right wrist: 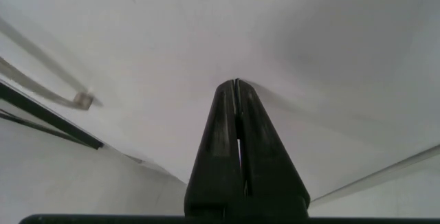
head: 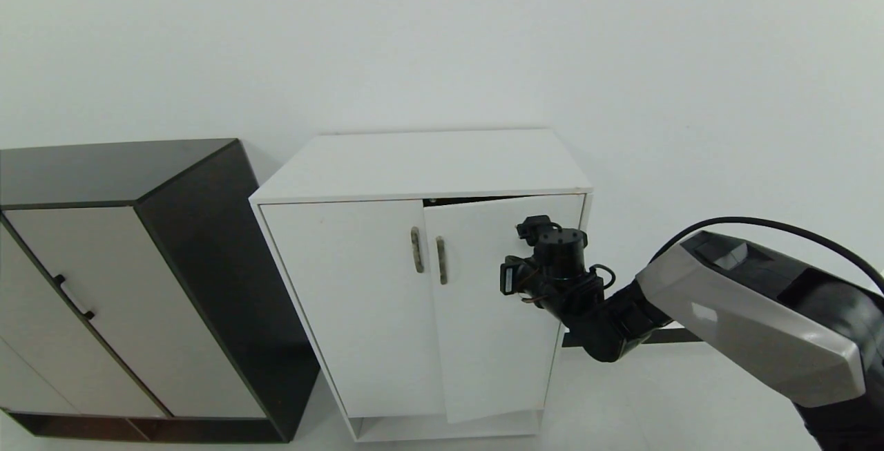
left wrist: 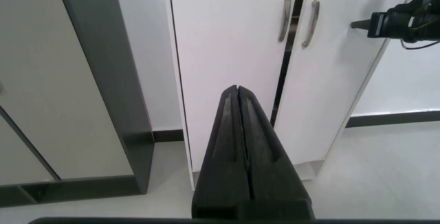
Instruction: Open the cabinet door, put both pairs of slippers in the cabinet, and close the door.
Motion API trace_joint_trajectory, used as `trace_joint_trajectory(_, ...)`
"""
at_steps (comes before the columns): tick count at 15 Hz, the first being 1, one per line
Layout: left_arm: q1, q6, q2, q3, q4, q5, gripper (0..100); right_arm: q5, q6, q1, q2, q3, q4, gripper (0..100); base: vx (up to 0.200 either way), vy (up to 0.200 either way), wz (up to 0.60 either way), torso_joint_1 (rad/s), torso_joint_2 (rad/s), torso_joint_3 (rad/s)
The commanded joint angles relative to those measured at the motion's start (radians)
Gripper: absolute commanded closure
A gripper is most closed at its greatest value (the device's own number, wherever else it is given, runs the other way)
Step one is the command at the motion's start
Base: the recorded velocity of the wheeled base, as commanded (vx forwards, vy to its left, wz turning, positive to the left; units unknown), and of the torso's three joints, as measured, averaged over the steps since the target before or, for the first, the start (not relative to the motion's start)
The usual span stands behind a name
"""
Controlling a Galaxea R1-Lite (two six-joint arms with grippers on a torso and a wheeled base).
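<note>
The white cabinet (head: 421,164) stands against the wall with two doors. Its left door (head: 352,299) is closed. Its right door (head: 483,347) stands slightly ajar, with a dark gap along its top edge. Two grey handles (head: 416,249) (head: 441,260) sit side by side at the middle seam. My right gripper (right wrist: 237,83) is shut, its tips against the white face of the right door, to the right of the handle (right wrist: 77,99). The right wrist (head: 556,268) is in front of that door's upper half. My left gripper (left wrist: 237,90) is shut with nothing in it, low and well back from the cabinet.
A dark cabinet (head: 200,257) with pale doors stands just left of the white one, a narrow gap between them. Pale floor (head: 621,402) lies open to the right of the white cabinet, with a dark skirting strip along the wall.
</note>
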Motion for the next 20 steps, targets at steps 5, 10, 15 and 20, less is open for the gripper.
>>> trace_joint_trajectory(5,0.0,0.0,0.0,0.0,0.0,0.0,100,0.003,0.0,-0.002,0.029,-0.034,0.007,100,0.0,0.0,0.0,0.0,0.0,0.0)
trace_joint_trajectory(10,0.0,0.0,0.0,0.0,0.0,0.0,100,0.003,0.0,-0.007,0.03,-0.065,0.033,100,0.0,0.0,0.0,0.0,0.0,0.0)
trace_joint_trajectory(15,0.0,0.0,0.0,0.0,0.0,0.0,100,0.003,0.0,-0.008,0.046,-0.089,0.042,100,0.0,0.0,0.0,0.0,0.0,0.0)
trace_joint_trajectory(20,0.0,0.0,0.0,0.0,0.0,0.0,100,0.003,-0.002,-0.008,0.05,-0.102,0.055,100,0.0,0.0,0.0,0.0,0.0,0.0)
